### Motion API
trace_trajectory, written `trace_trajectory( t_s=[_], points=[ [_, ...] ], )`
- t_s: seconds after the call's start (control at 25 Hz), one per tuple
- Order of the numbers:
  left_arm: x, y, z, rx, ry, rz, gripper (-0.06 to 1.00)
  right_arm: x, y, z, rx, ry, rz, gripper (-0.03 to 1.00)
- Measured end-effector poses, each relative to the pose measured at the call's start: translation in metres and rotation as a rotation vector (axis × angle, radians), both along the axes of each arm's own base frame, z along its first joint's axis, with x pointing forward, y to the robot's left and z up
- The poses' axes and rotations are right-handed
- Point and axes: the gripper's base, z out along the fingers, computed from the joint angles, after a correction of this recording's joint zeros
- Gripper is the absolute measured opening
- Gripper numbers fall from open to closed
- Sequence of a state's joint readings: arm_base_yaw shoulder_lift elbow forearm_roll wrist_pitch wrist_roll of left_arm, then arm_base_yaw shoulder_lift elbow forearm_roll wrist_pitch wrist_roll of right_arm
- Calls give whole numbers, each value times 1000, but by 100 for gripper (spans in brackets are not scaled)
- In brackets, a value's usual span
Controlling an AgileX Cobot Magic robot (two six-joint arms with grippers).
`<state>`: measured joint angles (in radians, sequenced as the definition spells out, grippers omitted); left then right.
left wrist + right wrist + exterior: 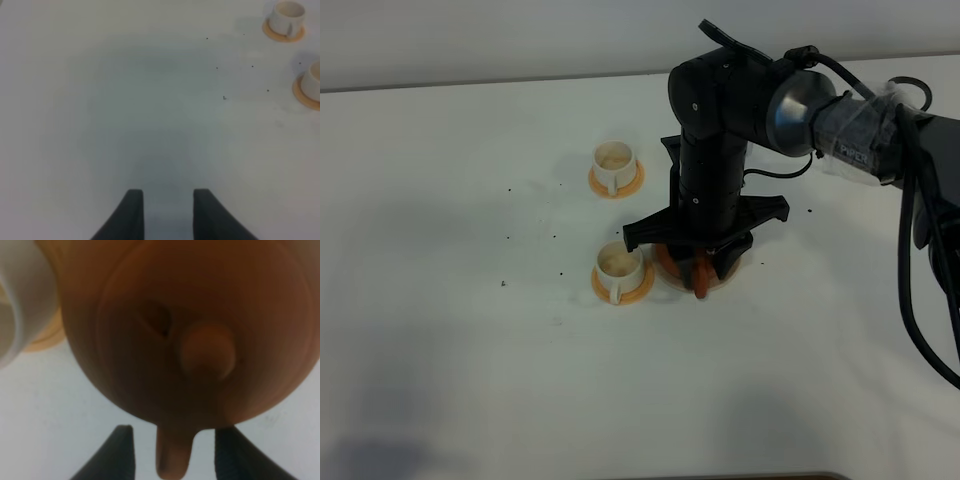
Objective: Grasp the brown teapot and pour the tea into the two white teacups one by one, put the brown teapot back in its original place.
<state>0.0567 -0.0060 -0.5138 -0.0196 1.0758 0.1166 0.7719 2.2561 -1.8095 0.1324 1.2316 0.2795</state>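
White bench [440,380]: two white teacups [617,265] [616,160] look tan inside. R claw [175,432] spread astride brown teapot [200,315] handle; L claw [165,195] spread, empty.

I have the teapot [701,282] on the coaster [733,279], right of centre on the table [440,350]. The near cup [618,264] sits on its saucer [640,288] just left of the teapot. The far cup [614,160], on a second saucer [636,181], is behind the near one.

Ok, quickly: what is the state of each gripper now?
Left gripper: open, holding nothing.
Right gripper: open around the handle of the brown teapot.
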Motion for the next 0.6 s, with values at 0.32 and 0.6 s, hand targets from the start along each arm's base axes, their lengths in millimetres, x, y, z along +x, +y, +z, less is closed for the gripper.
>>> trace_trajectory(
  t_s=[0.32, 0.6],
  points=[
    [0, 0, 0, 0, 0, 0, 24, 1, -1, -1, -14, -6, -38, 29],
    [0, 0, 0, 0, 0, 0, 24, 1, -1, -1, -18, -5, -43, 11]
  ],
)
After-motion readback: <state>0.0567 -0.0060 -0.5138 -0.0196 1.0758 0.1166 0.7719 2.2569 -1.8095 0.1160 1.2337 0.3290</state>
